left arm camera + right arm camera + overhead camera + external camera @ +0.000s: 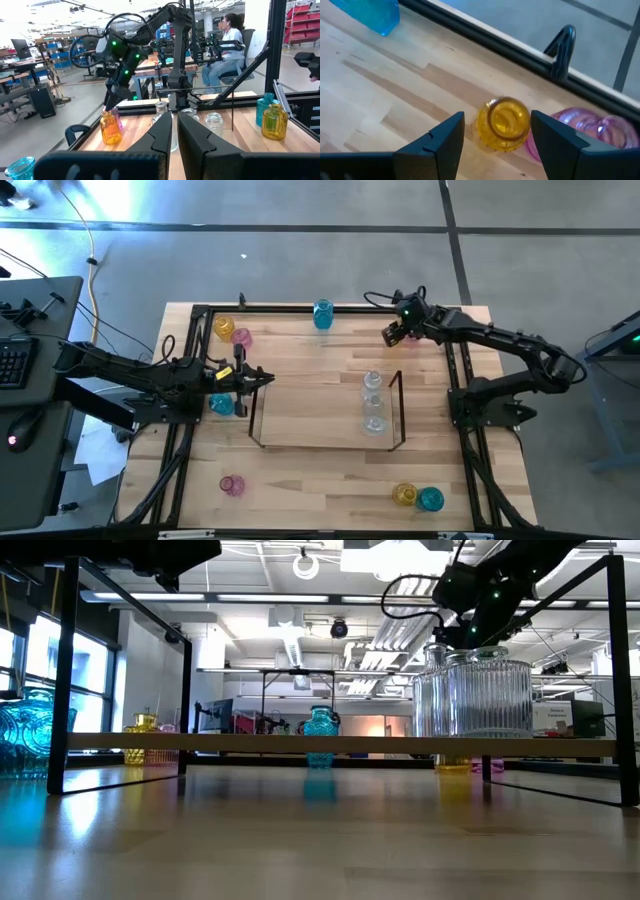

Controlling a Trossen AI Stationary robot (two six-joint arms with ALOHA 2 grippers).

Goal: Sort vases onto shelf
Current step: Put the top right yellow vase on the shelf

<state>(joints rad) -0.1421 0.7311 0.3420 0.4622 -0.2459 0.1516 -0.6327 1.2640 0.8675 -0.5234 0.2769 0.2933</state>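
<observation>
My right gripper (pixel 497 122) hangs open over the table's far right corner, slanting down. Its fingers stand on either side of a yellow vase (pixel 504 120) without touching it. This vase stands upright on the table, with a pink vase (pixel 587 131) close beside it. Three clear vases (pixel 373 400) stand in a row on the shelf (pixel 398 408), at its right end. My left gripper (pixel 262 378) is shut and level, with nothing in it, above the shelf's left end frame. A teal vase (pixel 221 404) stands under my left arm.
On the table stand a teal vase (pixel 323 313) at the far edge, a yellow and a pink vase (pixel 231 332) far left, a pink one (pixel 232 485) near left, and a yellow and a teal one (pixel 418 497) near right. A black frame (pixel 460 380) borders the table. A person sits beyond it.
</observation>
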